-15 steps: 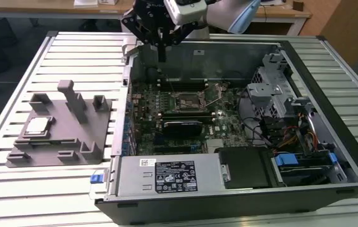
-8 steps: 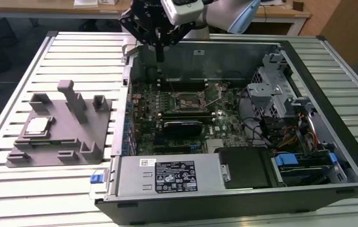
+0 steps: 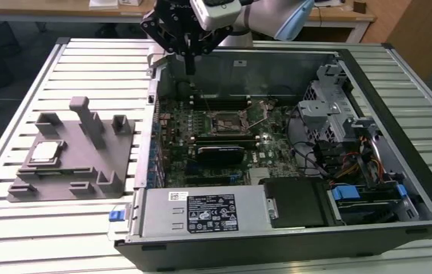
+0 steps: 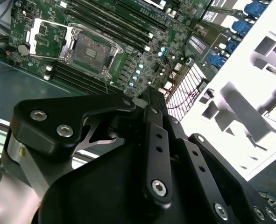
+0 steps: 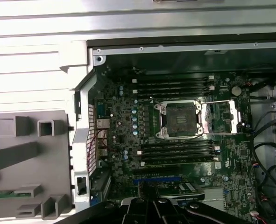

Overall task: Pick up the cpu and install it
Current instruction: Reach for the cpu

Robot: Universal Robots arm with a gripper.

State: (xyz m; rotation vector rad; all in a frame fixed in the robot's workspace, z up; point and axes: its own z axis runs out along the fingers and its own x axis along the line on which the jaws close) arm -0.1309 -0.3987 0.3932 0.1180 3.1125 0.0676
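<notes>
The cpu (image 3: 46, 151), a small square chip with a pale silvery top, lies flat on the grey plastic fixture (image 3: 71, 165) at the exterior view's left, outside the computer case. My gripper (image 3: 191, 73) hangs over the case's far wall, well away from the cpu, with its fingers shut together and nothing between them. The empty cpu socket (image 3: 227, 120) on the green motherboard has its retention plate swung open. The socket (image 5: 180, 119) (image 4: 88, 46) and my gripper (image 5: 147, 205) (image 4: 149, 95) appear in both wrist views.
The open computer case (image 3: 399, 63) lies on a slatted metal table (image 3: 33, 240). Inside are memory slots (image 3: 220, 103), a black card (image 3: 220, 154), a power supply (image 3: 200, 212), a drive cage (image 3: 330, 108) and cables. The fixture's upright posts (image 3: 86, 117) rise near the cpu.
</notes>
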